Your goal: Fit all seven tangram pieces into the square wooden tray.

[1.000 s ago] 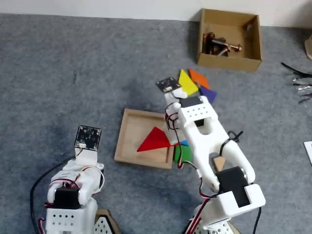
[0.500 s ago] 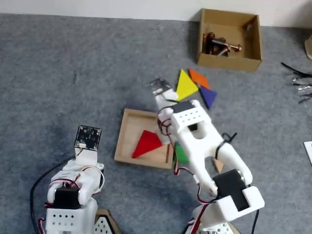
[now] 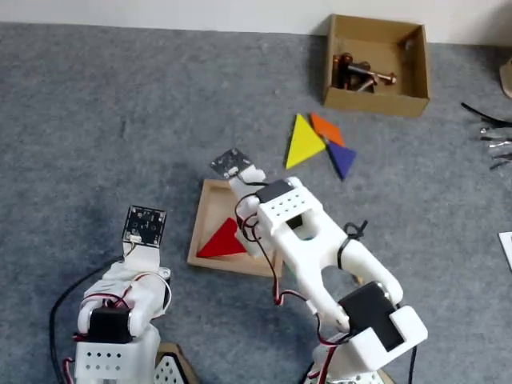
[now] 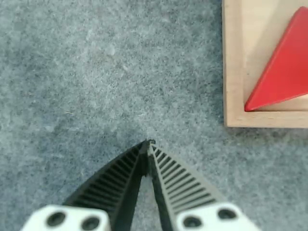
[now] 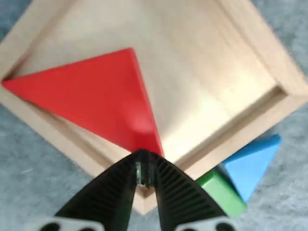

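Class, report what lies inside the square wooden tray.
A red triangle lies inside the wooden tray, bare wood beside it. In the high view the right arm covers the tray's right side, hiding that part.

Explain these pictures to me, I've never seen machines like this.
These are two robot arms at a grey table. One picture looks down from above; the others come from a camera on each wrist. The left end effector is shut, beside the wooden tray. The right end effector is shut, its tip at a corner of the red triangle lying in the tray. Neither holds anything. A blue piece and a green piece lie outside the tray; a yellow piece, orange piece and purple piece lie farther off.
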You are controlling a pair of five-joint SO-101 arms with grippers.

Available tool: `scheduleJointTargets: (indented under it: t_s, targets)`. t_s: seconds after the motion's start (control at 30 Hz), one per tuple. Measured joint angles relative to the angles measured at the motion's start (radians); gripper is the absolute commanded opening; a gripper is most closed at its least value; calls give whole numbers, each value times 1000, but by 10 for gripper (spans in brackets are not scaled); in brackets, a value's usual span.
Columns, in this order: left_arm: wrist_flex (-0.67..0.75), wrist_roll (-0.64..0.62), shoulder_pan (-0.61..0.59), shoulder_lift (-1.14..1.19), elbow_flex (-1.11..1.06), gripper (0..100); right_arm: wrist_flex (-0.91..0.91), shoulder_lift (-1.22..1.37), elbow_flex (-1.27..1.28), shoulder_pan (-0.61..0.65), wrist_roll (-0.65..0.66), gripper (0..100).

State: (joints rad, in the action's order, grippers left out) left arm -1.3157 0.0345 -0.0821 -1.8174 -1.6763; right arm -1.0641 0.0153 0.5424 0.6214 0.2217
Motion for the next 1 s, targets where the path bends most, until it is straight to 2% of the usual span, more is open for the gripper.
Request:
scheduleJointTargets:
  t_s: [0.27, 0.47, 0.7, 1.0]
  targets:
    - [0, 0, 0, 0, 0, 5, -77, -121, -2, 14, -38, 5]
    - [0, 0, 0, 0, 0, 5, 52, -160, -2, 14, -49, 5]
    - [0, 0, 0, 0, 0, 5, 161, -8, -2, 14, -51, 5]
    - [0, 0, 0, 0, 0, 5, 138, 20, -23, 60, -51, 5]
